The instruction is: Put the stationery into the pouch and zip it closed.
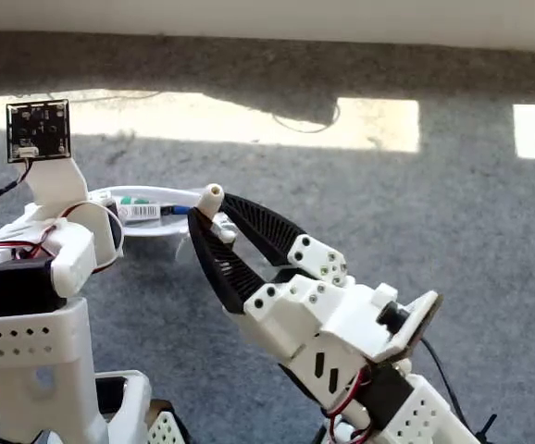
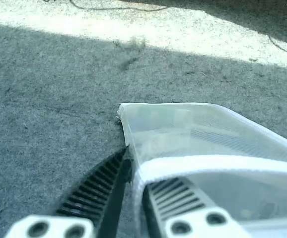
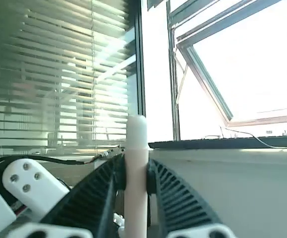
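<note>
The translucent white pouch (image 1: 156, 228) is held up above the grey carpet at the left, with a green-capped pen (image 1: 136, 199) and a labelled item inside. In the left wrist view my left gripper (image 2: 131, 159) is shut on the pouch (image 2: 198, 130) at its white zip edge, one black finger on each side. My right gripper (image 1: 214, 211) hovers just right of the pouch, raised and tilted upward, shut on a white pen (image 1: 212, 196). In the right wrist view the white pen (image 3: 136, 139) stands upright between the fingers of the right gripper (image 3: 135, 166).
Grey carpet (image 1: 416, 213) stretches to the right and back, with a sunlit strip (image 1: 249, 120) and a thin cable (image 1: 304, 127) along the far side. The left arm's white body (image 1: 36, 305) fills the front left. A window and blinds (image 3: 59, 74) stand behind the raised pen.
</note>
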Robot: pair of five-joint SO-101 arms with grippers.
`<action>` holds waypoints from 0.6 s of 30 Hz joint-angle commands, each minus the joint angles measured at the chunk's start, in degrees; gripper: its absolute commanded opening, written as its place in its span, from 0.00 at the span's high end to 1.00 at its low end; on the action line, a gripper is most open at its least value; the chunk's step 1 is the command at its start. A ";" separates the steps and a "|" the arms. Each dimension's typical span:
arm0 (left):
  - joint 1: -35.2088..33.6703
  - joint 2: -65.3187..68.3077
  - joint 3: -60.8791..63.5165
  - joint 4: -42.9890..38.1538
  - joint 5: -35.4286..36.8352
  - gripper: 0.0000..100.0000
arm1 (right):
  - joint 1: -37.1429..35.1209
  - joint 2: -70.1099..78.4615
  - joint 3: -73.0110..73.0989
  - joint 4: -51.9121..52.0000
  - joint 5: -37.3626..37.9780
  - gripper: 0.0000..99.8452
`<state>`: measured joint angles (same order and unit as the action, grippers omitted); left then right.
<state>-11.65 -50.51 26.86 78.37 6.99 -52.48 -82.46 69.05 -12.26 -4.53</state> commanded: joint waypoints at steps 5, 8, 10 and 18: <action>1.19 0.13 -1.19 -0.26 -0.35 0.99 | -0.13 -0.13 0.48 -10.59 -0.26 1.00; 1.19 0.13 -1.19 -0.26 -0.35 0.99 | -0.13 3.12 0.48 -14.20 -0.26 1.00; 1.19 0.13 -1.19 -0.26 -0.35 0.99 | -0.13 7.43 0.48 -18.07 -0.26 1.00; 1.10 0.13 -1.19 -0.09 -0.35 0.99 | 5.41 23.69 0.57 -35.91 -0.53 1.00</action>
<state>-11.65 -50.51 26.86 78.37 6.99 -49.93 -62.95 69.93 -42.24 -4.53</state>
